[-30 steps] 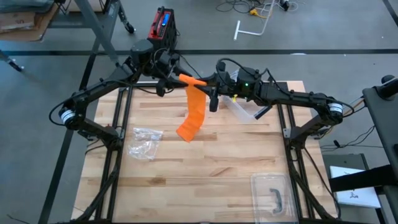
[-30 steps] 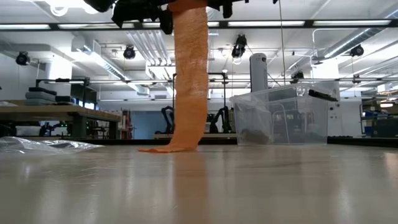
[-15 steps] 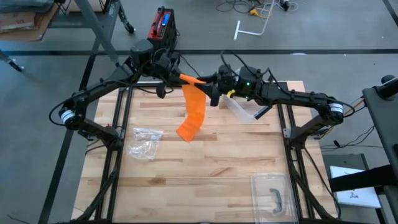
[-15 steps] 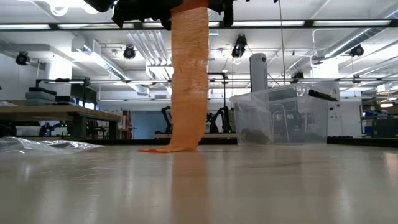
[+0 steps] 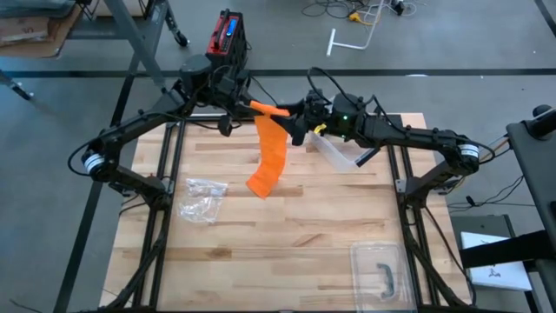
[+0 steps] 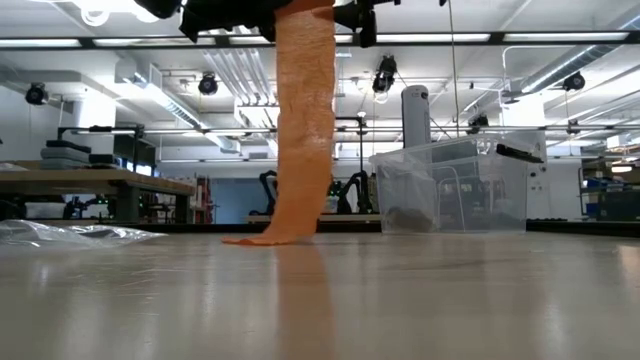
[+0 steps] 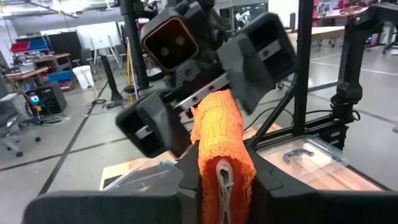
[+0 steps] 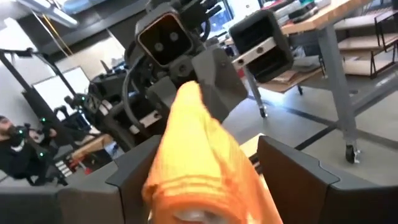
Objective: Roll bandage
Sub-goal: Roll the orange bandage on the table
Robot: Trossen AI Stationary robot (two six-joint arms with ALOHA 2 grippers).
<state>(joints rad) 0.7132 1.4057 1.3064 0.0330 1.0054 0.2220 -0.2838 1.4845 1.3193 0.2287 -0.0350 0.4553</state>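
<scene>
While the left pincer [image 7: 225, 180] now pinches the rolled end of the orange bandage [image 5: 269, 156], the right pincer [image 8: 221, 177] has spread apart around it. Grip has passed left; the tail hangs to the surface [image 5: 287, 235], unrolled.

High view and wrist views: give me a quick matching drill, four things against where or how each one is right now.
Things:
1. bandage
2. left pincer
3. right pincer
4. plastic bag

States:
A. lying flat on the table's left side
B. fingers spread apart, either side of the roll
C. hanging from the roll, its end resting on the table
D. shut on the roll's end

Pairs: 1-C, 2-D, 3-B, 4-A
</scene>
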